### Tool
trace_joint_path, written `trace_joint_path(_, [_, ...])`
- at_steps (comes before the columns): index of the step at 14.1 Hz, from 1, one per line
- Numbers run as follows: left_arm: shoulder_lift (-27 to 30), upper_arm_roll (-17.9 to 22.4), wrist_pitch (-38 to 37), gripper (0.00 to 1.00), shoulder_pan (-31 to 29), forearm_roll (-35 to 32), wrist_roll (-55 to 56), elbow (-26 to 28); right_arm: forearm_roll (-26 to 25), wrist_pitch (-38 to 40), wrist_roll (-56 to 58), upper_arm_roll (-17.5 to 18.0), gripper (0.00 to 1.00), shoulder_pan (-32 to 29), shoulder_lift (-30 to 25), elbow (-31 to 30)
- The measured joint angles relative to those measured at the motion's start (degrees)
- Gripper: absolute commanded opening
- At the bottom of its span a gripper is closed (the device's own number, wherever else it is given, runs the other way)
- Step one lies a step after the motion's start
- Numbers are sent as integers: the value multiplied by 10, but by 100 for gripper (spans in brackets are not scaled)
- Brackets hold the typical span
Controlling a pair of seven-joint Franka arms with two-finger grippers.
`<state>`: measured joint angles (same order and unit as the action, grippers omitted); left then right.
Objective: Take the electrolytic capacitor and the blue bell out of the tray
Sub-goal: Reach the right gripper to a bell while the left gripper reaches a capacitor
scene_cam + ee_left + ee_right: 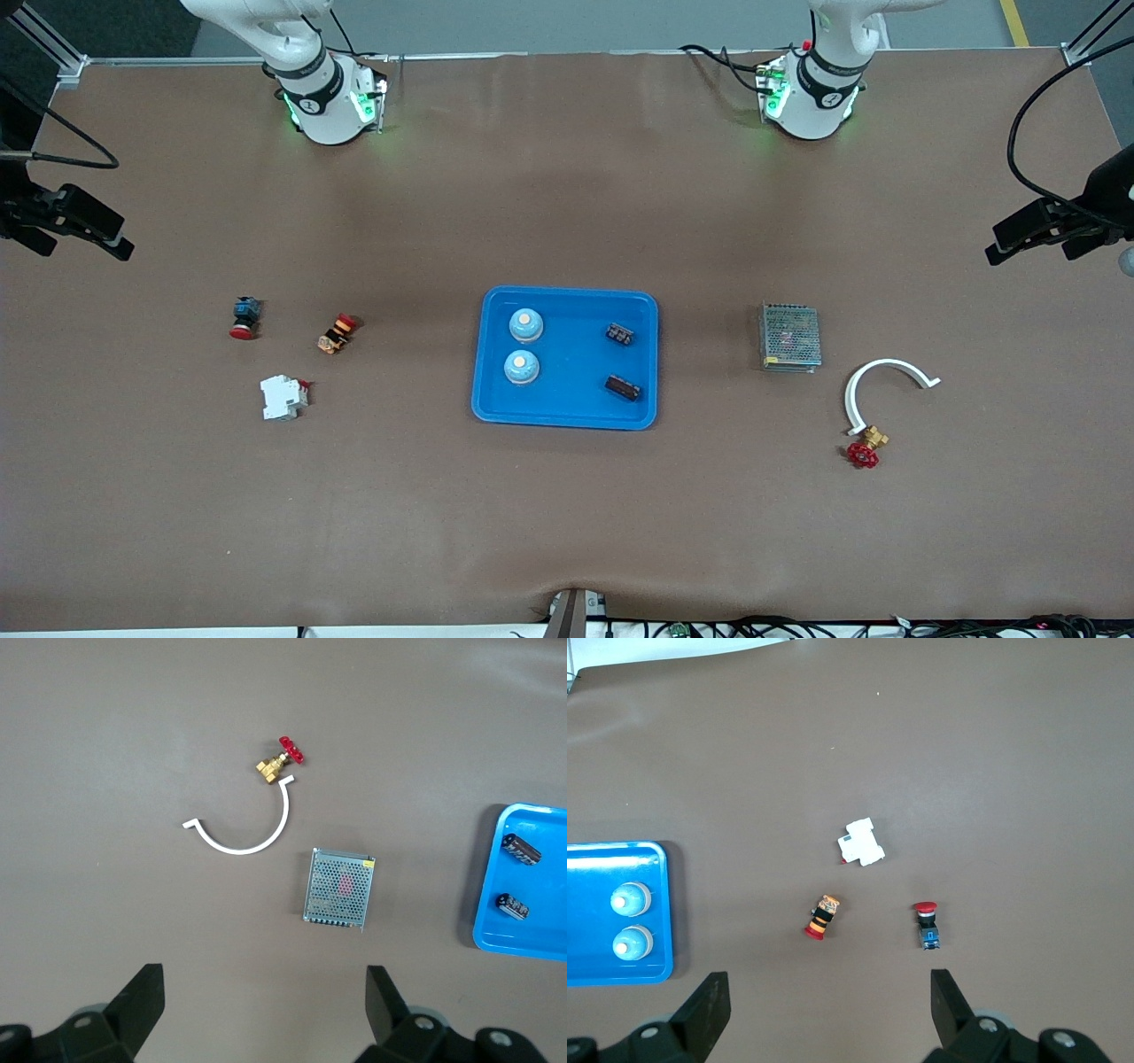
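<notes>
A blue tray (567, 416) sits mid-table. Two blue bells (526, 325) (521, 367) stand in its half toward the right arm's end. Two dark capacitors (620, 334) (623, 387) lie in its half toward the left arm's end. My left gripper (264, 992) is open and empty, high over the left arm's end of the table (994, 248). Its wrist view shows the tray's edge (496, 939) and both capacitors (523, 849) (513, 906). My right gripper (828, 992) is open and empty over the right arm's end (124, 241). Its wrist view shows the tray (594, 973) and both bells (631, 900) (633, 943).
Toward the left arm's end lie a metal mesh power supply (789, 338), a white curved bracket (877, 381) and a brass valve with a red handle (866, 447). Toward the right arm's end lie two red push buttons (245, 317) (337, 333) and a white breaker (283, 397).
</notes>
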<state>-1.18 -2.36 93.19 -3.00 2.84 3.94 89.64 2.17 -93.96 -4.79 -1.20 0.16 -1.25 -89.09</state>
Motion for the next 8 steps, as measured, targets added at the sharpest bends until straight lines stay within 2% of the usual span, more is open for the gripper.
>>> trace_joint_path(5, [-9,0,0,100,0,0,0,0,-1,1,0,-1,100,-1,0,0])
trace_joint_path(8, [-48,0,17,100,2,0,13,1,-2,2,0,-2,100,-1,0,0])
